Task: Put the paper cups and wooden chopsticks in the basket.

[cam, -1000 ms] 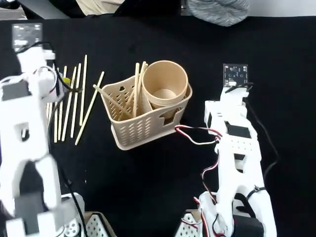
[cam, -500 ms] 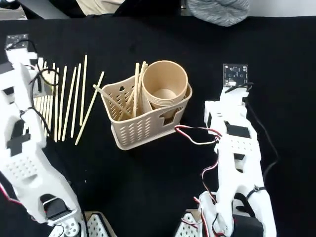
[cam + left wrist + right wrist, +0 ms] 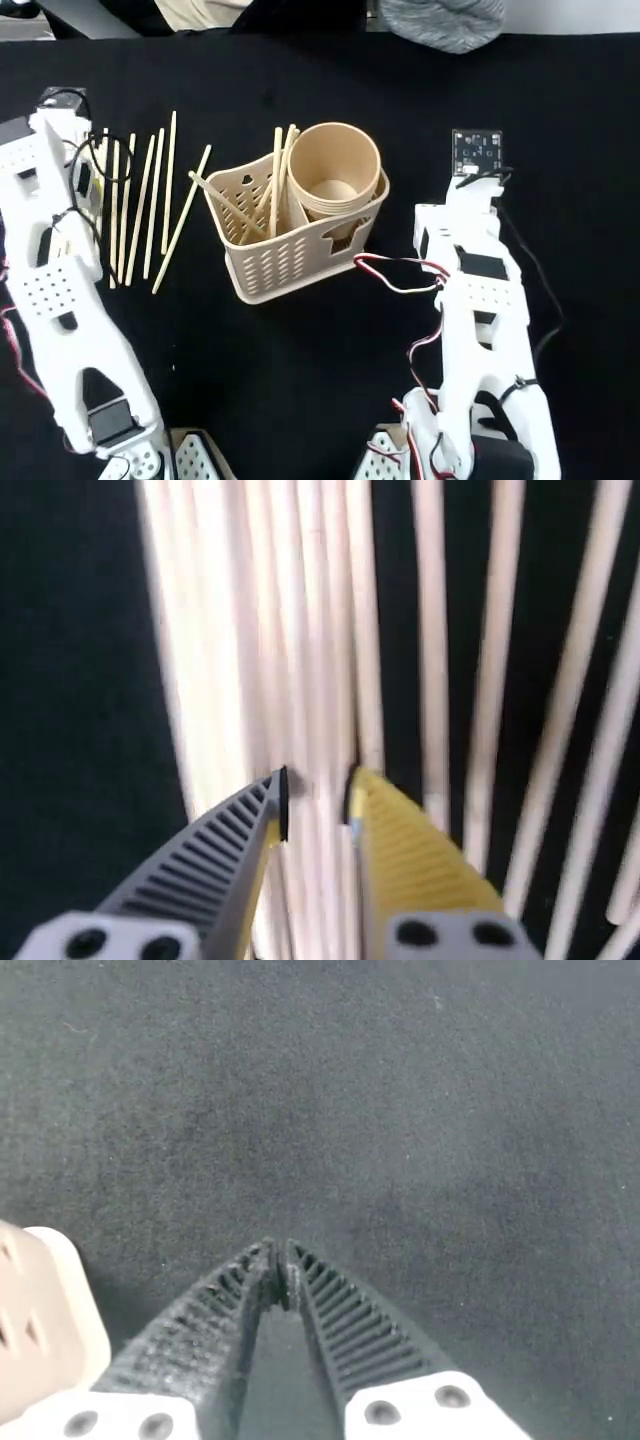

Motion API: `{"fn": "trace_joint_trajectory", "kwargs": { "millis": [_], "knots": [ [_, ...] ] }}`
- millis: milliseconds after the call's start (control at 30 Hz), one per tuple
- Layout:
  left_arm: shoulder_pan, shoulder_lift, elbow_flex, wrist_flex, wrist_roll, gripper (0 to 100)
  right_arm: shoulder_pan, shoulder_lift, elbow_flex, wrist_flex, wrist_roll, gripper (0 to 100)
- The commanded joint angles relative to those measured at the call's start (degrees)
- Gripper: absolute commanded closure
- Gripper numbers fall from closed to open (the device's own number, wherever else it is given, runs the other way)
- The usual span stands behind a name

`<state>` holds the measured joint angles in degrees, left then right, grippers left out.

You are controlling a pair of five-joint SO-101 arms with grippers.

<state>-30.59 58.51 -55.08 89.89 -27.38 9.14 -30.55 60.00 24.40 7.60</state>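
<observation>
Left arm over the loose sticks
The left gripper, tips a little apart, hangs over wooden chopsticks lying beside the basket. Best to pinch just one stick near its middle. The right gripper is pinched closed. The paper cups sit in the basket.

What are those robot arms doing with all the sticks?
The basket already holds the paper cups in one half and some standing chopsticks in the other. The loose chopsticks lie on the black table beside it, and the left gripper hangs just above them with its fingers a little apart. The right gripper is shut, low over bare table near the basket.
</observation>
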Motion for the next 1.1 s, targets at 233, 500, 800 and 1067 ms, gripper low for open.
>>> {"fn": "trace_joint_trajectory", "kwargs": {
  "millis": [233,500,800,1067],
  "knots": [
    [-1.2,14.6,-19.5,10.9,-0.8,95,-0.5,0.1,-0.3,-1.0,0.4,98.6],
    [-3.3,15.8,-19.7,10.9,-0.6,82,-0.5,0.1,-0.3,-1.0,0.4,98.6],
    [-3.3,16.3,-19.4,10.9,-0.9,90,-0.5,0.1,-0.3,-1.0,0.4,98.6],
    [-2.9,18.6,-19.6,10.9,-0.4,97,-0.5,0.1,-0.3,-1.0,0.4,98.6]
  ]
}}
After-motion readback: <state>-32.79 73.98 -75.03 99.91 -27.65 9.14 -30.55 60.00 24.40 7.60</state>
